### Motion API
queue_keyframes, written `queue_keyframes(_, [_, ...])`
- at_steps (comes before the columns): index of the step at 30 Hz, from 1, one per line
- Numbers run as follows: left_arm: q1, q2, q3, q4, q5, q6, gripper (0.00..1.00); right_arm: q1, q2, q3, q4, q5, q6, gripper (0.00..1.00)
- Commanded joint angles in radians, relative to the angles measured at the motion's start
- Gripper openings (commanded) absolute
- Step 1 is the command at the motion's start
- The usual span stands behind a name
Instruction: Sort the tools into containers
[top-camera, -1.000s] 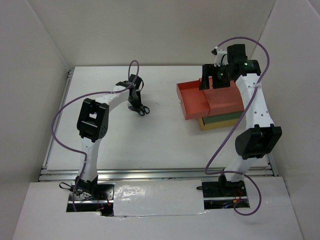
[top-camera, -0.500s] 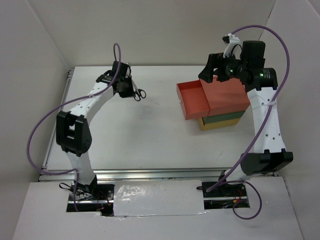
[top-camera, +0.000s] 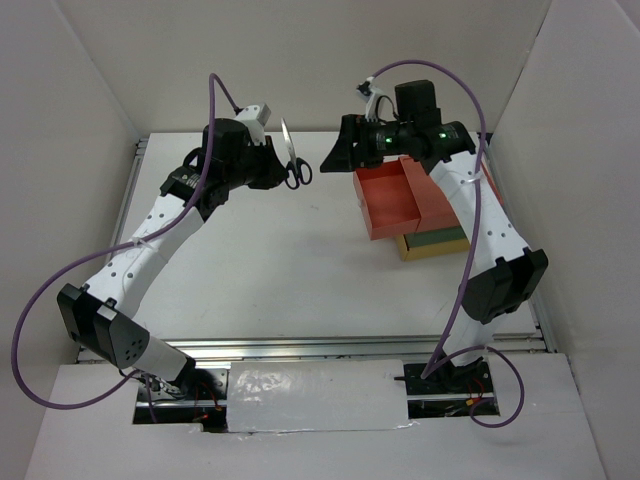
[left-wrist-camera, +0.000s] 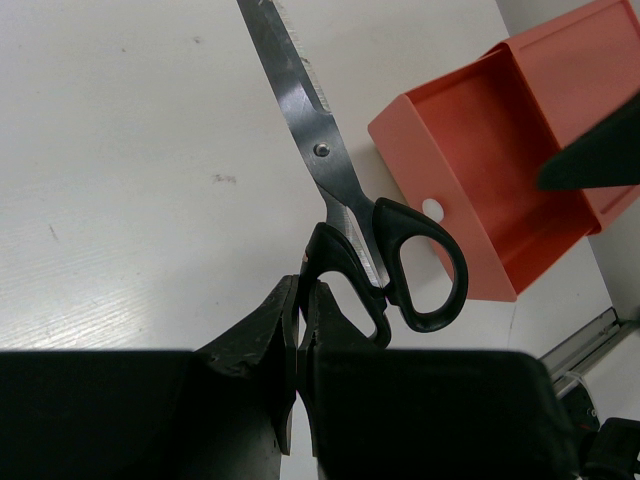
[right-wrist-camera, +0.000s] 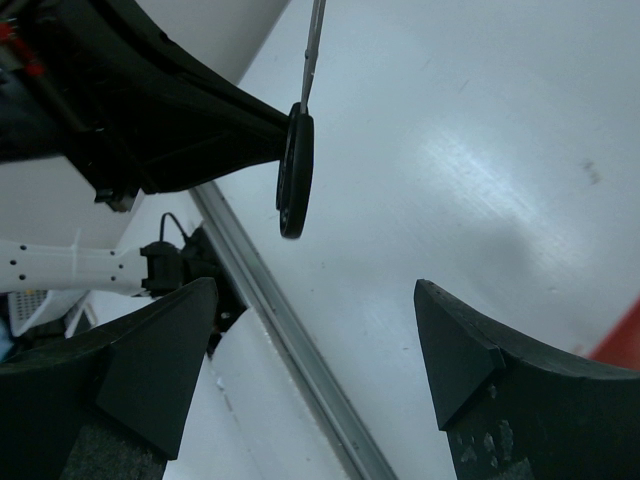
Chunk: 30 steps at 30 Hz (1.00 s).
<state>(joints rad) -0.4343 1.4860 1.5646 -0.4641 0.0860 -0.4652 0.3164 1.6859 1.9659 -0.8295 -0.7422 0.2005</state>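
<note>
Within the last second the scissors are lifted off the tabletop and are now held in the air, clamped at a black handle by the closed left pincer. The right pincer is swung away from the pulled-out red-orange drawer and brought just beside the scissors, its jaws spread wide and empty. A handover towards that drawer is judged to be prepared, and no tool is seen inside it yet.

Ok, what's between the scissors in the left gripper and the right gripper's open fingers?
Nothing. Only air over bare table separates the scissors and the right gripper, as the top external and right wrist views show.
</note>
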Motion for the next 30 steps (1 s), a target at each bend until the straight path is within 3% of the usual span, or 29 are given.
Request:
queue_keyframes(1, [-0.018,-0.038,-0.009,0.048,0.026,0.027,0.00,0.056,0.024,0.037,0.055,-0.006,0.053,0.87])
queue_keyframes(16, [-0.089,-0.043,-0.012,0.054,0.083,0.008,0.00,0.139,0.123,0.067,0.076,0.003,0.062,0.60])
queue_keyframes(19, [-0.090,-0.043,-0.011,0.056,0.086,0.007,0.00,0.142,0.126,0.060,0.079,0.003,0.065,0.46])
queue_keyframes(24, [-0.090,-0.043,-0.012,0.058,0.074,0.000,0.02,0.141,0.103,0.041,0.076,0.012,0.063,0.08])
queue_keyframes(25, [-0.087,-0.041,-0.011,0.058,0.070,-0.001,0.22,0.141,0.088,0.036,0.073,0.018,0.065,0.00])
queue_keyframes(27, [-0.087,-0.041,-0.011,0.051,0.046,-0.007,0.44,0.133,0.051,0.027,0.070,0.029,0.062,0.00])
queue_keyframes(28, [-0.081,-0.041,-0.011,0.048,0.041,-0.006,0.64,0.124,0.038,0.022,0.064,0.030,0.056,0.00])
queue_keyframes(30, [-0.072,-0.047,-0.011,0.042,0.023,-0.003,0.82,0.090,-0.006,0.008,0.052,0.033,0.050,0.00])
